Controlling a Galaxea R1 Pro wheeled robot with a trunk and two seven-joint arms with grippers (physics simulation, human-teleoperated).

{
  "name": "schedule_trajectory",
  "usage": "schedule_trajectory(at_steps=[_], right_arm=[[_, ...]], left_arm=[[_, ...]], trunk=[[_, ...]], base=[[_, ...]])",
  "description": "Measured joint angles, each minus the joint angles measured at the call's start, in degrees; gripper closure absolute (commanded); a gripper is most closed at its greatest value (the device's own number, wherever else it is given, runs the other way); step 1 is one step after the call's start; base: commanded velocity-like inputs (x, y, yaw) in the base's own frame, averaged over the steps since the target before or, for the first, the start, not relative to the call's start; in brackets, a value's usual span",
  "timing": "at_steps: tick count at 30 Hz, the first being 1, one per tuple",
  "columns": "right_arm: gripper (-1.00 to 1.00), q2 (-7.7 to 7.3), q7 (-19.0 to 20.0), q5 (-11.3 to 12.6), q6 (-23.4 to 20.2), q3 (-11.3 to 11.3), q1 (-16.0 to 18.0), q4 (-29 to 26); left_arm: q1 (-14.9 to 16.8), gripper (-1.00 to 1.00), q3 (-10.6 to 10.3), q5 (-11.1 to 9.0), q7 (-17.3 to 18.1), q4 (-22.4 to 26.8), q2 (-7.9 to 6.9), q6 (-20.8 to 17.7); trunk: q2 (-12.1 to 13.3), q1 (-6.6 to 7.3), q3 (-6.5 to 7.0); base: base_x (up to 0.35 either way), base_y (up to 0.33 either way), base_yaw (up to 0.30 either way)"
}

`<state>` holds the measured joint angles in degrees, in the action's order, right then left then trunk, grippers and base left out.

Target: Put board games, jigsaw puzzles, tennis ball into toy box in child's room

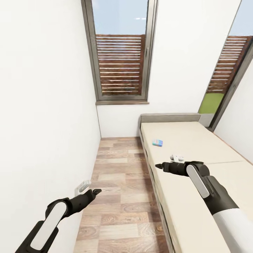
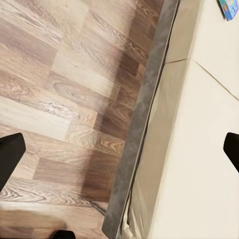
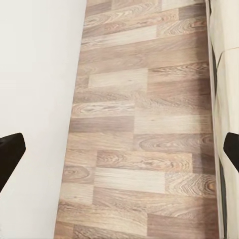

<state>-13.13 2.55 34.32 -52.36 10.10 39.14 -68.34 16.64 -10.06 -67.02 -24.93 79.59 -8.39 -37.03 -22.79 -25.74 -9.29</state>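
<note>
Room: narrow strip of wood-plank floor (image 1: 116, 196) between a white wall (image 1: 45, 105) and the bed (image 1: 196, 147); tall window (image 1: 121, 52) at the far end.
Left gripper (image 1: 94, 192): low over the floor, near the wall, pointing right, toward the bed. In the left wrist view its two dark fingertips (image 2: 10, 154) stand far apart, nothing between them.
Right gripper (image 1: 159, 166): over the bed's near edge, pointing toward the left arm's side. In the right wrist view the fingers (image 3: 11, 152) are wide apart, only wall, floor and the bed's edge seen between.
Board game (image 1: 157, 142): small light-blue box, flat on the mattress, beyond the right gripper and well apart from it; also at a corner of the left wrist view (image 2: 229, 8).
White object (image 1: 177, 157): part of the right gripper itself, partly hidden by the arm.
Bed: beige mattress in 2 sections, grey headboard (image 1: 170, 117) at the far end.
</note>
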Motion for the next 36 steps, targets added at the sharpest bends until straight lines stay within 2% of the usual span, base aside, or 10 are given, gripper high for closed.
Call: schedule_trajectory(at_steps=[27,36], right_arm=[[-1.00,-0.01,0.00,0.00,-0.01,-0.03,0.02,0.01],[-1.00,-0.01,0.00,0.01,0.00,-0.05,0.01,0.00]], left_arm=[[0.00,-1.00,0.04,0.01,0.02,0.04,0.05,0.00],[0.00,-1.00,0.05,0.11,-0.04,0.07,0.02,0.00]], trunk=[[0.00,-0.01,0.00],[-0.01,0.02,0.00]], base=[[0.017,0.018,0.000],[0.164,0.085,0.000]])
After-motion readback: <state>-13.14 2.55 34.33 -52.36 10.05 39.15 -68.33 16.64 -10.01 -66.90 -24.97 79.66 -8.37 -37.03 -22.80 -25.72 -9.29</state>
